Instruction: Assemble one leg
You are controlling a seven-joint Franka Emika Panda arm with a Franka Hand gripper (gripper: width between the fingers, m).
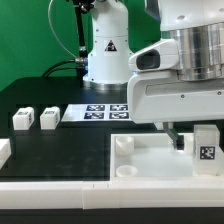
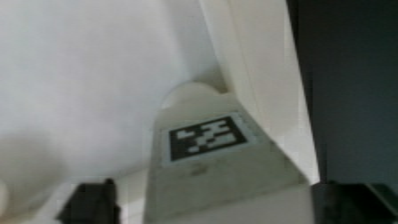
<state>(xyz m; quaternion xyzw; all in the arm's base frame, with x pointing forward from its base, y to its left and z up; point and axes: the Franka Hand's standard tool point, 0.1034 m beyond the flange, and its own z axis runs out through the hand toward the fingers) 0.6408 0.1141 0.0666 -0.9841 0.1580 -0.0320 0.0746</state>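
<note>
A white leg (image 1: 207,148) with a black-and-white tag stands upright on the right end of the large white tray-like part (image 1: 150,160). My gripper (image 1: 200,140) hangs over it with the jaws straddling the leg. In the wrist view the leg (image 2: 210,140) lies between the two dark fingertips (image 2: 89,200). One finger is against the leg's side and a gap shows at the other. My gripper (image 2: 222,200) is open. Two more legs (image 1: 22,120) (image 1: 48,118) lie on the black table at the exterior view's left.
The tray-like part has round corner sockets (image 1: 123,145) on its left side. The marker board (image 1: 100,112) lies behind it. Another white piece (image 1: 3,152) sits at the left edge. The robot base (image 1: 105,50) stands at the back.
</note>
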